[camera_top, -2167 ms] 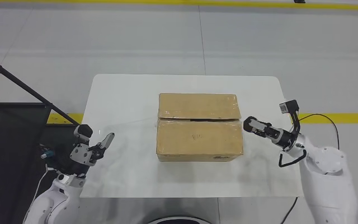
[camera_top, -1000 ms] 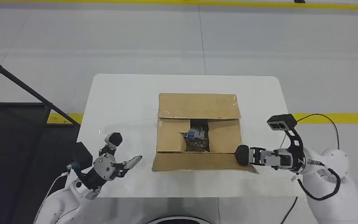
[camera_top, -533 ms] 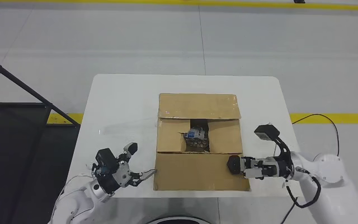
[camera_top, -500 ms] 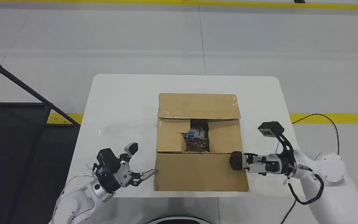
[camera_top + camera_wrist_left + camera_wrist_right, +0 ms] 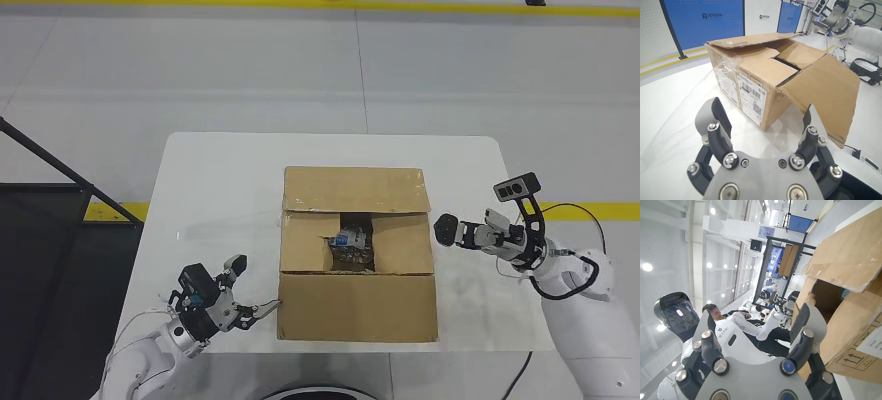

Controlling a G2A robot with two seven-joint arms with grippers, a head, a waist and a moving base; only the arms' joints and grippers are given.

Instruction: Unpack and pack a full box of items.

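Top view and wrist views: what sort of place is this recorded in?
Probably a robotics lab or industrial test hall: yellow floor lines, blue partition panels, and a black metal rack beneath rows of ceiling lights.

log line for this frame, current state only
box: near flap folded out, far flap over top, items visible | left gripper: open, at near flap's corner | right gripper: open, beside box's right side

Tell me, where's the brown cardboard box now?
Top view: the brown cardboard box sits centred on the white table, between the jaws of the left arm, by its folded-out near flap, and those of the right arm at its right end.
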